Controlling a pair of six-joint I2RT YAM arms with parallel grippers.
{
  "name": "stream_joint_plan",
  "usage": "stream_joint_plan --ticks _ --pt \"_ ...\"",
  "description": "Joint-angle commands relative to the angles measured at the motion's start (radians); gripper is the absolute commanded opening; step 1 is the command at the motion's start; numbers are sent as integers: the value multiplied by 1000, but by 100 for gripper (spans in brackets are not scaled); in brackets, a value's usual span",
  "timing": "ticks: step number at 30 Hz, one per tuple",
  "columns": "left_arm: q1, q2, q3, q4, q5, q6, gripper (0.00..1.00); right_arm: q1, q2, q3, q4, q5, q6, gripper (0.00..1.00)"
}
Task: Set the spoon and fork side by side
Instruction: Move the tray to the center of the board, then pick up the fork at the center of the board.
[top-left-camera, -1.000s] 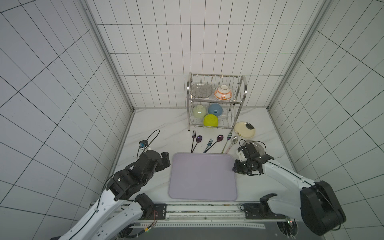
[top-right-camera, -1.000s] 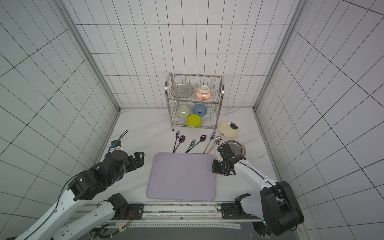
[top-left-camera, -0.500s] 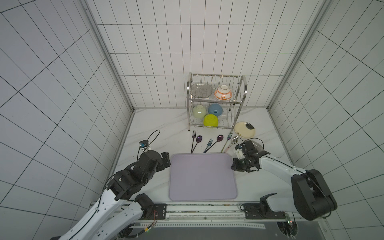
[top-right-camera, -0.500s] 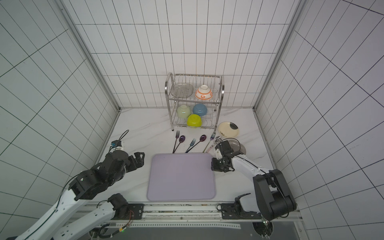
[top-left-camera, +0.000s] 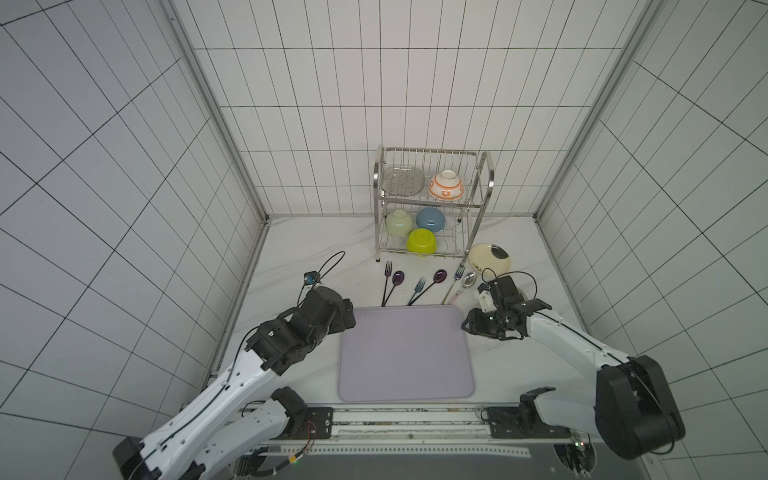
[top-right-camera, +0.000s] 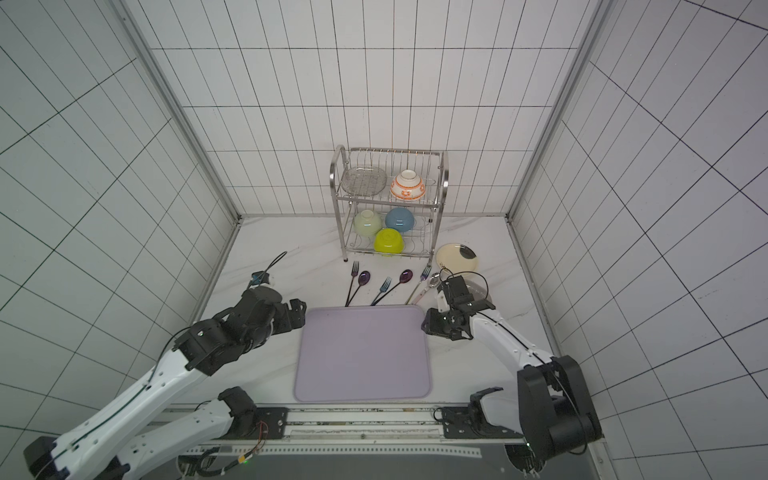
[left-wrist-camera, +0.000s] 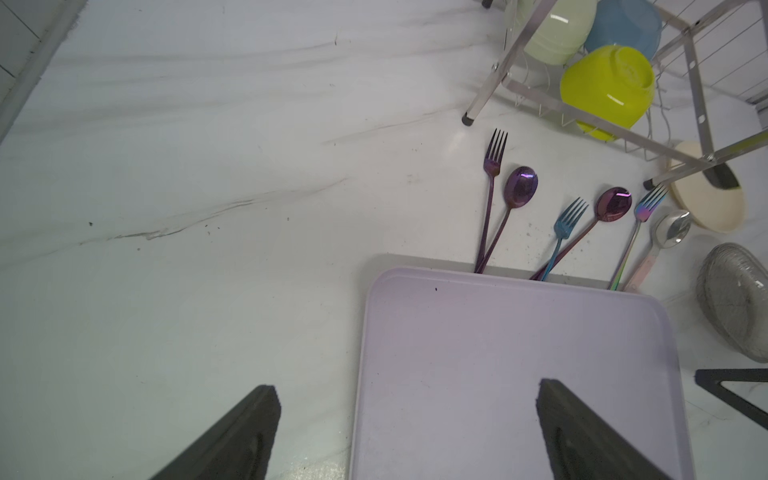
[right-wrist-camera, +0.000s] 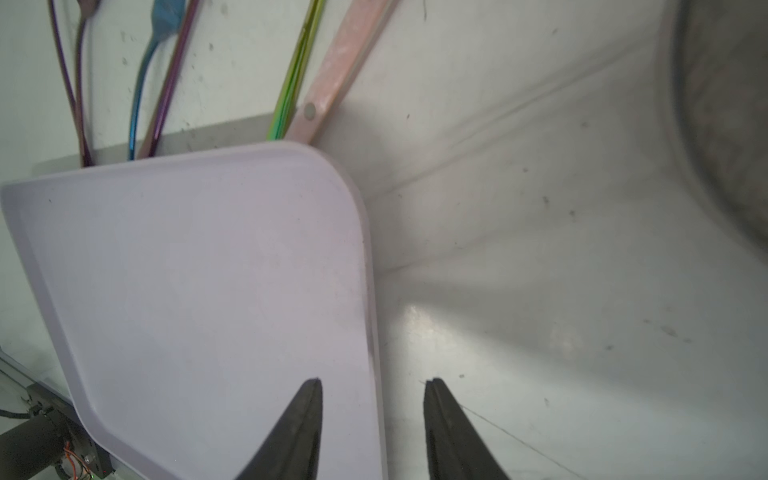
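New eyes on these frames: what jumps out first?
The lavender tray sits dead centre, with the left gripper and right gripper open at its sides. Just beyond its far edge lies a row of iridescent forks and spoons; behind them a wire dish rack holds coloured bowls.

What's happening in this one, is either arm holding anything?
Nothing is held. The left gripper sits at the left edge of the lavender tray, jaws wide. The right gripper is over the tray's right edge, jaws partly apart. Forks and spoons lie in pairs on the table behind the tray, with the pink-handled spoon beside the rainbow fork, nearest the right arm.
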Motion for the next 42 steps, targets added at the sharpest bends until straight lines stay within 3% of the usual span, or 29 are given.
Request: stream_joint_plan --ticks 1,10,15,24,42 --pt "2 119 39 132 45 71 96 -38 -104 15 -94 70 78 48" --pt "77 593 191 378 177 161 75 -112 -285 -23 -157 85 58 43" --pt "129 769 266 455 243 193 68 -123 -324 -45 -165 63 58 37" --pt "125 972 373 499 259 240 60 -126 -341 -66 -159 44 73 29" --pt "97 1168 527 443 153 345 41 -128 -371 -119 -152 57 137 24"
